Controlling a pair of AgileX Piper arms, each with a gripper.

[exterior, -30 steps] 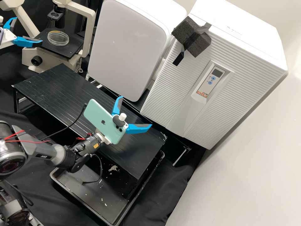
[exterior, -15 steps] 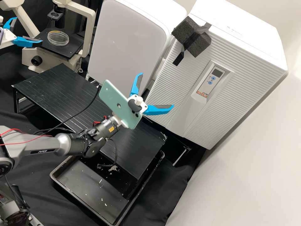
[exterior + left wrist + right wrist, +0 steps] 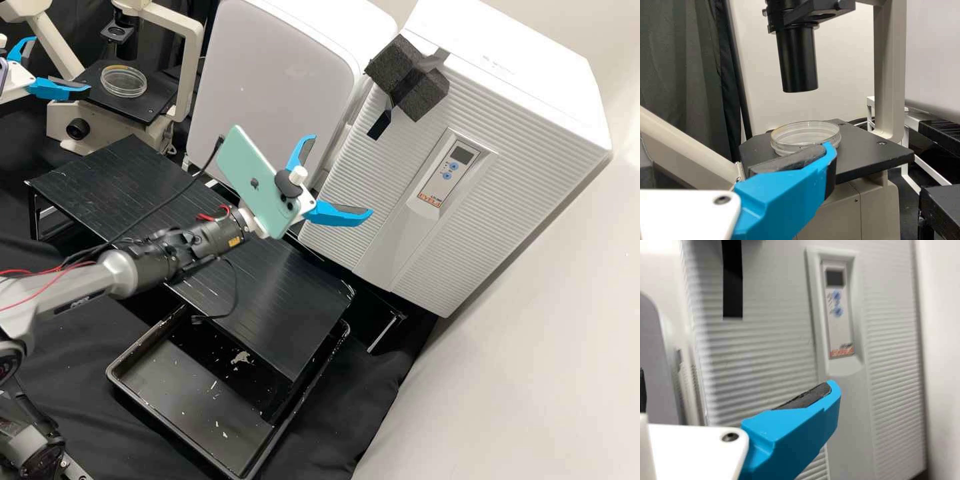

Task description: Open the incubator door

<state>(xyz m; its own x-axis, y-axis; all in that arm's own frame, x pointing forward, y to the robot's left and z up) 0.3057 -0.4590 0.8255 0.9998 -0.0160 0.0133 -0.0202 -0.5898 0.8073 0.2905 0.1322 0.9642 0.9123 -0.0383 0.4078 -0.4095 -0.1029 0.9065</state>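
Observation:
The incubator point(image 3: 527, 180), a white box with a ribbed front, stands at the right of the high view, its door closed. A dark foam block point(image 3: 408, 79) is fixed at the door's upper left, with a black tab point(image 3: 380, 125) hanging below. My right gripper point(image 3: 341, 175) is open and empty in front of the door's lower left part, below the tab. In the right wrist view, the tab point(image 3: 733, 285) hangs beyond my right gripper point(image 3: 737, 390), apart from it. At the upper left, my left gripper point(image 3: 61, 65) stands open beside the microscope; the left wrist view shows my left gripper point(image 3: 735, 155) near its stage.
A second white appliance point(image 3: 273, 93) stands left of the incubator. A black slatted stand point(image 3: 133, 193) lies beneath the right arm, with a black tray point(image 3: 193, 407) partly under it. A clear dish rests on the microscope stage point(image 3: 157, 100). A pale wall borders the incubator's right.
My right gripper has moved up and to the right in the high view, towards the incubator, its fingers still apart. The left gripper and the door have kept still.

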